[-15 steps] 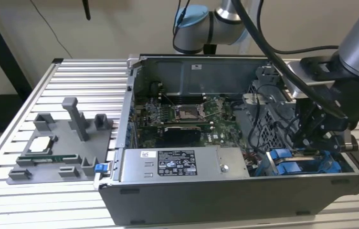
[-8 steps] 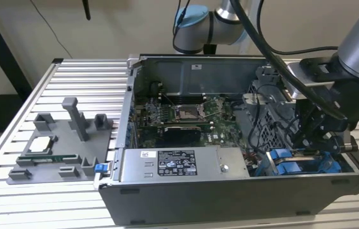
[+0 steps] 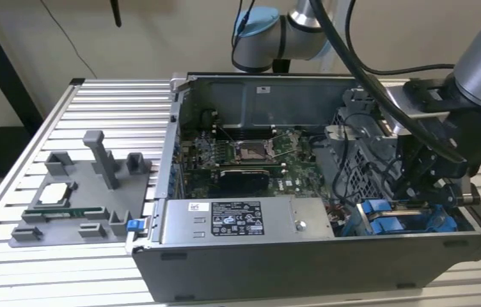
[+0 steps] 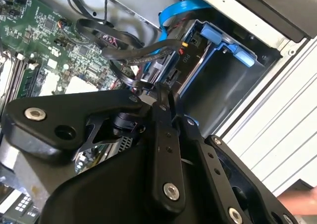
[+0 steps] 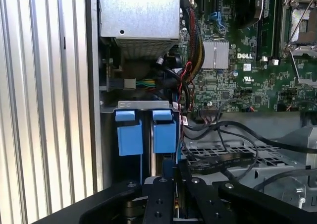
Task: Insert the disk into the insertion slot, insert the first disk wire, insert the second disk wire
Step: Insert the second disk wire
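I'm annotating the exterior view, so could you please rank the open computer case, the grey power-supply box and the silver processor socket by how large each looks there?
1. The open computer case, by far the largest.
2. The grey power-supply box, lying along the case's near wall.
3. The silver processor socket, the smallest; it sits farther from the camera, which shrinks it somewhat.

Disk (image 4: 195, 60), edge-on in its bright blue plastic carrier, seated in the insertion slot (image 3: 411, 220), a grey-walled bay with blue tabs at the open computer case's front corner on the exterior view's right, with black wires (image 4: 143, 53) running to its connector end.
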You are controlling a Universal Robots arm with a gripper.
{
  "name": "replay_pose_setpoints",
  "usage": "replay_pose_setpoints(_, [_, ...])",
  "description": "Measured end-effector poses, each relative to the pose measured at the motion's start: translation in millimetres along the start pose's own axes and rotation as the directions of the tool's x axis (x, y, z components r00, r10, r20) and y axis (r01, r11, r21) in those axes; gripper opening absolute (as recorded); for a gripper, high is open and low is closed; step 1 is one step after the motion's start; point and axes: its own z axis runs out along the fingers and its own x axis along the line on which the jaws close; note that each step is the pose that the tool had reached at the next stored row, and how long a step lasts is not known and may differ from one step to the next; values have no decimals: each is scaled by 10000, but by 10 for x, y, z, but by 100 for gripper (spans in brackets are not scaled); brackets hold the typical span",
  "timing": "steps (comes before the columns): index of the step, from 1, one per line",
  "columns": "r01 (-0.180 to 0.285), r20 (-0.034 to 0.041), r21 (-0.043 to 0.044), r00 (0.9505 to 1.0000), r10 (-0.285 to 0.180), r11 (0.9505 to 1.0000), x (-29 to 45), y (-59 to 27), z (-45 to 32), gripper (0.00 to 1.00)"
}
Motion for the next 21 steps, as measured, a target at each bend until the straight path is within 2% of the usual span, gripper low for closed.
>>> replay_pose_setpoints(12, [-1,0,0,10000,1,10000,0,-122,33,0])
replay_pose_setpoints(21, [-64,-4,9,10000,64,10000,6,-127,77,0])
